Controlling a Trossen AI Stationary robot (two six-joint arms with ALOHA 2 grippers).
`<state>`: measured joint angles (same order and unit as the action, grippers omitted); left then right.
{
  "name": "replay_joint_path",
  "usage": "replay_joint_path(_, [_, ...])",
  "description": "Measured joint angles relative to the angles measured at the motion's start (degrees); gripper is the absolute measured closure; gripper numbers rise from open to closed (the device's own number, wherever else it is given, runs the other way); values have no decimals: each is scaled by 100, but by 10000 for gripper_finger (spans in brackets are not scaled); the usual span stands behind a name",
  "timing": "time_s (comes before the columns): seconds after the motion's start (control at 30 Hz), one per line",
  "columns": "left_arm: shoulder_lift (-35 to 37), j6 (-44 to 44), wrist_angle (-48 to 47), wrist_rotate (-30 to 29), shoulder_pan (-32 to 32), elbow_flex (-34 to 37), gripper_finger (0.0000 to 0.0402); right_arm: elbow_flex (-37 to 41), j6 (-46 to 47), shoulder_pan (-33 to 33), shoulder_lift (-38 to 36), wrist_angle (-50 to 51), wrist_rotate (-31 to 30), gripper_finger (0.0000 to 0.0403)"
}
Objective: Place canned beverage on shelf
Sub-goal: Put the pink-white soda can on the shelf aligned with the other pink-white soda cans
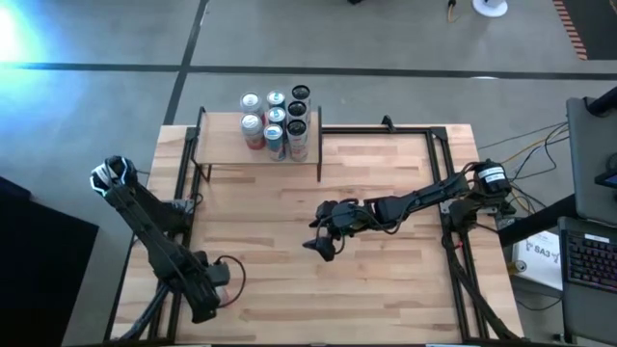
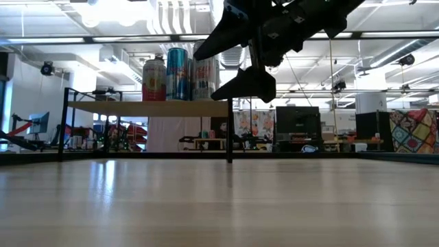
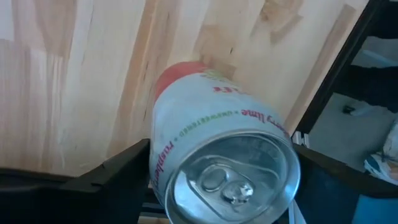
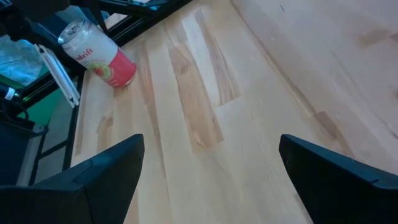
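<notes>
While the high view hides it under the arm, our left gripper (image 3: pixel 217 186) shows, on its wrist cam, clamped around a white-and-red can (image 3: pixel 217 149) near the table's front-left. Eight cans (image 1: pixel 276 120) already crowd the shelf (image 1: pixel 217 154). Our right gripper (image 1: pixel 323 241) hangs wide open mid-table.

Eight cans (image 2: pixel 180 74) stand on the shelf (image 2: pixel 147 108), dark fingers (image 2: pixel 245 84) beside them.

Pale butcher-block wooden tabletop (image 1: pixel 386 280) with a thin black metal frame (image 1: pixel 445 145) round its edges. Off the right side sits a black keyboard (image 1: pixel 589 258), plus a white box with lettering (image 1: pixel 540 256) on grey concrete floor (image 1: pixel 96 96).
</notes>
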<state>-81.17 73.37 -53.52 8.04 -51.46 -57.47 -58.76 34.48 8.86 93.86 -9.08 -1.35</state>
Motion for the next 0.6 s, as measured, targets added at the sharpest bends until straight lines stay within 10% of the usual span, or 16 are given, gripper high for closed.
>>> replay_joint_path(0.27, [96, -284, -51, -394, 0, -7, 181, 0, 2, 0, 0, 17, -14, 39])
replay_joint_path(0.6, [271, -1793, -2187, -826, 426, -1256, 188, 0, 175, 26, -138, 311, 181, 39])
